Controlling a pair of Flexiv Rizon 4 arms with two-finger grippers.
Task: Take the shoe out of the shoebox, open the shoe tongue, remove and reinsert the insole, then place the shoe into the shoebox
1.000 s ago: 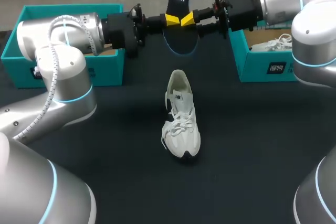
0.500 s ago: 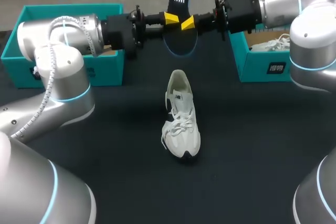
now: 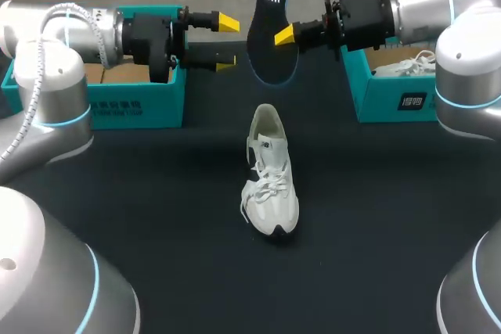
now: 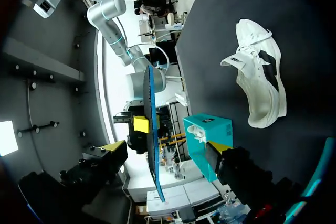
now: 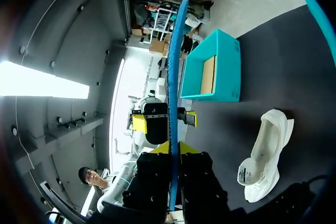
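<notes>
On the table, w/ a teal shoebox at the left rear & a second shoebox at the right rear, the shoe is seen lying outside both boxes near the middle. The take-out step is thus judged done, and the tongue prob. opened, since the insole is already out. The insole is held roughly flat in the air beyond the shoe's heel by the right pincer, closed on it, while the left pincer is spread wide & empty just beside it. Left to be done: insole re-inserted, shoe put back in a shoebox.
</notes>
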